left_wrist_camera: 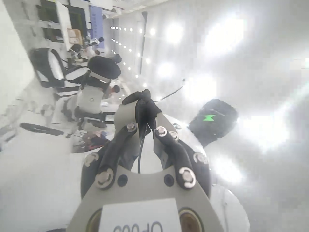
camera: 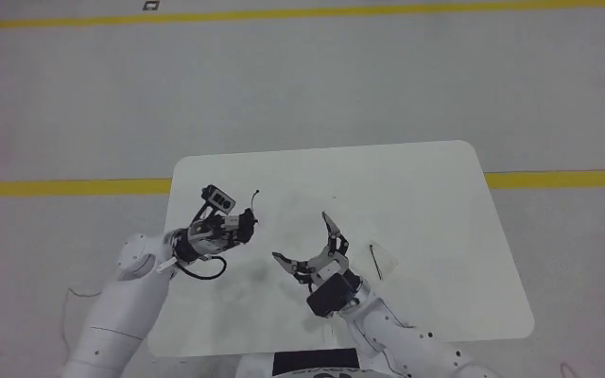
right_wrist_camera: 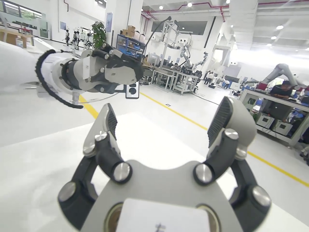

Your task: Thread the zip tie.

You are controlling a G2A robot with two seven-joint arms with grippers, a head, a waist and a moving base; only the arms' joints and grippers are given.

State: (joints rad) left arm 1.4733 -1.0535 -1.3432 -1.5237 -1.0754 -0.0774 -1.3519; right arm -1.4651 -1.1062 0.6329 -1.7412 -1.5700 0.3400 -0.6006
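Left claw (camera: 248, 225): clamping thin black plastic zip tie (camera: 255, 200), holding it up over rounded white worktop (camera: 425, 189), tie end pointing upward.
Right claw (camera: 304, 241): gaping wide, hovering near left claw.

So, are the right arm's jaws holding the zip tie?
No, the right gripper has its jaws spread wide with nothing between them.

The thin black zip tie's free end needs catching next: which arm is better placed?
Right, likely. The left tool is shut on the thin black zip tie, whose free end sticks out beyond it. The right tool is open, empty and faces that end.
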